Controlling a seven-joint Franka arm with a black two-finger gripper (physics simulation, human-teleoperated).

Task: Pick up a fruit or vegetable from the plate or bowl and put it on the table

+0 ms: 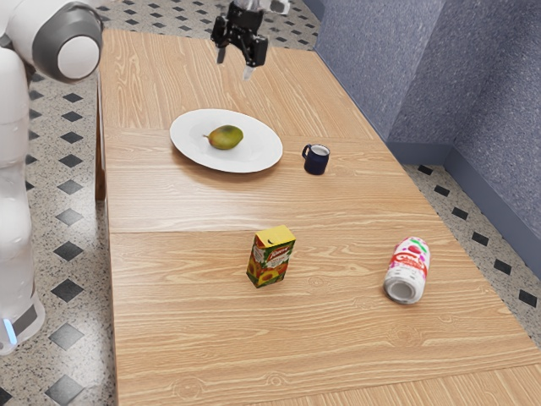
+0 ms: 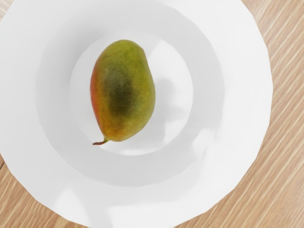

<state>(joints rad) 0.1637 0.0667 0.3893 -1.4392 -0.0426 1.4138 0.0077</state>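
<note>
One green mango (image 2: 122, 90), reddish along one side; the hand (image 1: 234, 70) is released.

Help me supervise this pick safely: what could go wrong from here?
The mango is rounded, so it could slip as the open gripper closes. Reaching too low might tip the plate under it. The dark mug stands near the plate, so a low carry that way could knock it over.

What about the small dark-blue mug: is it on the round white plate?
No, the mug stands on the pale wooden table, beside the plate.
</note>
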